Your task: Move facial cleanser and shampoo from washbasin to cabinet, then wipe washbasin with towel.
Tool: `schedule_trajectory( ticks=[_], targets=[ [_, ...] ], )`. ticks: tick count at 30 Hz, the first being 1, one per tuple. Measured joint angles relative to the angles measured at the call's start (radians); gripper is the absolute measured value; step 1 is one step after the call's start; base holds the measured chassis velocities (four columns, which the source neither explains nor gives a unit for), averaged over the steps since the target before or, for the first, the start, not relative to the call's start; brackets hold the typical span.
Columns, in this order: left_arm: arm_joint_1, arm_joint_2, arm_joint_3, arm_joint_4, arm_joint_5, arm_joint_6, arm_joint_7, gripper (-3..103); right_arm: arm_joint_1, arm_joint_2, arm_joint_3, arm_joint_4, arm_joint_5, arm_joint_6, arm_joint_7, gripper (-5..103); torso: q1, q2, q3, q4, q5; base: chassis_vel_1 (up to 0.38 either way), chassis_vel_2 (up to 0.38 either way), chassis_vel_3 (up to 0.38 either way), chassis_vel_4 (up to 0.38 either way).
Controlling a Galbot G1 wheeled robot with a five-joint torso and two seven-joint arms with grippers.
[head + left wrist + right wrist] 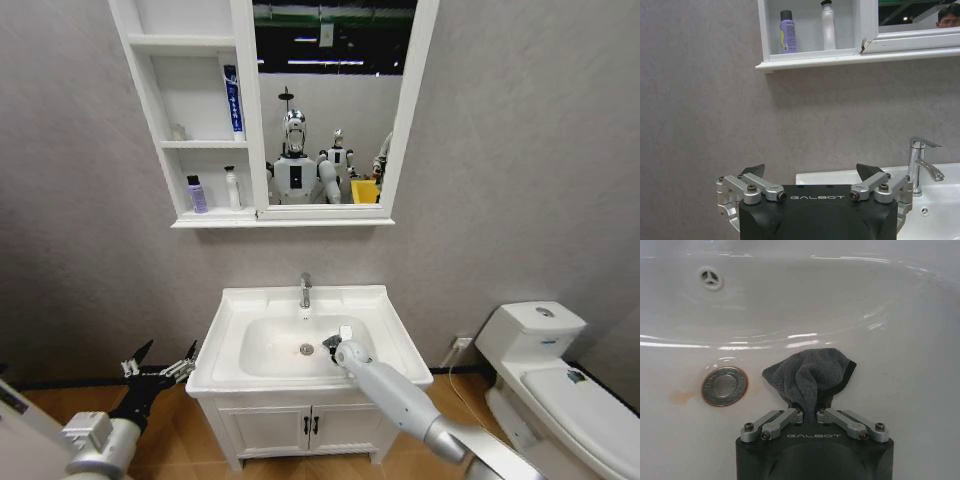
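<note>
Towel [810, 377], dark grey and bunched, sits low in the washbasin [385, 310] bowl at frame centre, just beside the orange-ringed drain [724, 385]. Right tool [810, 412] pinches its gathered end so the loose part meets the ceramic, apparently for wiping. Purple bottle [197, 194] and white bottle [232, 188] stand in the cabinet [150, 95], upper left. Left tool [160, 368], spread and holding nothing, waits lower left.

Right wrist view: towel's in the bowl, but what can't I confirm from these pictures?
- Towel: whether it touches the washbasin surface; its own folds hide the underside.
- Right end effector: fingertips buried in cloth.
- Head view: the towel is only a small dark patch left of the right wrist.
- Cabinet bottles: labels too small.
</note>
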Motion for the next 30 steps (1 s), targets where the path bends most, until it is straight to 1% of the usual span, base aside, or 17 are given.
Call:
schedule_trajectory(
  ticks=[1,2,4,5,7,8,10,12,15,18,19,20,22,24,27,29,30],
  targets=[
    [0.0,0.0,0.0,0.0,0.0,0.0,0.0,100,0.01,0.028,-0.019,-0.019,0.015,0.001,0.006,7,0.0,0.0,0.0,0.0003,-0.0001,0.0,0.0,0.0,0.0],
    [0.0,0.0,0.0,0.0,0.0,0.0,0.0,100,0.01,0.028,-0.019,-0.019,0.015,0.001,0.006,7,0.0,0.0,0.0,0.0003,-0.0001,0.0,0.0,0.0,0.0],
    [0.0,0.0,0.0,0.0,0.0,0.0,0.0,100,0.03,0.087,-0.042,-0.06,0.027,0.01,0.012,7,0.0,0.0,0.0,0.0002,-0.0002,0.0,0.0,0.0,0.0],
    [0.0,0.0,0.0,0.0,0.0,0.0,0.0,100,0.03,0.087,-0.042,-0.06,0.027,0.01,0.012,7,0.0,0.0,0.0,0.0002,-0.0002,0.0,0.0,0.0,0.0],
    [0.0,0.0,0.0,0.0,0.0,0.0,0.0,100,0.049,0.153,-0.039,-0.115,0.03,0.018,0.014,7,0.0,0.0,0.0,0.0002,-0.0003,0.0,0.0,0.0,0.0],
    [0.0,0.0,0.0,0.0,0.0,0.0,0.0,100,0.049,0.153,-0.039,-0.115,0.03,0.018,0.014,7,0.0,0.0,0.0,0.0002,-0.0003,0.0,0.0,0.0,0.0],
    [0.0,0.0,0.0,0.0,0.0,0.0,0.0,100,0.059,0.213,-0.023,-0.155,0.026,0.025,0.017,7,0.0,0.0,0.0,0.0006,0.0001,0.0,0.0,0.0,0.0],
    [0.0,0.0,0.0,0.0,0.0,0.0,0.0,100,0.059,0.233,-0.011,-0.163,0.024,0.028,0.025,7,0.0,0.0,0.0,0.0008,0.0,0.0,0.0,0.0,0.0],
    [0.0,0.0,0.0,0.0,0.0,0.0,0.0,100,0.046,0.215,0.008,-0.144,0.029,0.032,0.058,7,0.0,0.0,0.0,0.0008,0.0002,0.0,0.0,0.0,0.0],
    [0.0,0.0,0.0,0.0,0.0,0.0,0.0,100,0.01,0.129,0.037,-0.063,0.068,0.032,0.134,7,0.0,0.0,0.0,-0.0003,0.0,0.0,0.0,0.0,0.0],
    [0.0,0.0,0.0,0.0,0.0,0.0,0.0,100,0.01,0.129,0.037,-0.063,0.068,0.032,0.134,7,0.0,0.0,0.0,-0.0003,0.0,0.0,0.0,0.0,0.0],
    [0.0,0.0,0.0,0.0,0.0,0.0,0.0,100,-0.013,0.072,0.048,-0.003,0.089,0.032,0.165,7,0.0,0.0,0.0,-0.0007,0.0,0.0,0.0,0.0,0.0],
    [0.0,0.0,0.0,0.0,0.0,0.0,0.0,100,-0.026,0.041,0.056,0.036,0.104,0.031,0.184,7,0.0,0.0,0.0,-0.0008,0.0001,0.0,0.0,0.0,0.0],
    [0.0,0.0,0.0,0.0,0.0,0.0,0.0,100,-0.048,-0.01,0.074,0.102,0.117,0.023,0.227,7,0.0,0.0,0.0,-0.0003,0.0002,0.0,0.0,0.0,0.0],
    [0.0,0.0,0.0,0.0,0.0,0.0,0.0,100,-0.052,-0.032,0.075,0.127,0.102,0.021,0.246,7,0.0,0.0,0.0,-0.0001,0.0002,0.0,0.0,0.0,0.0],
    [0.0,0.0,0.0,0.0,0.0,0.0,0.0,100,-0.051,-0.03,0.07,0.123,0.096,0.021,0.247,7,0.0,0.0,0.0,-0.0001,0.0,0.0,0.0,0.0,0.0],
    [0.0,0.0,0.0,0.0,0.0,0.0,0.0,100,-0.043,-0.013,0.057,0.094,0.081,0.024,0.238,7,0.0,0.0,0.0,0.0,0.0,0.0,0.0,0.0,0.0]
  ],
)
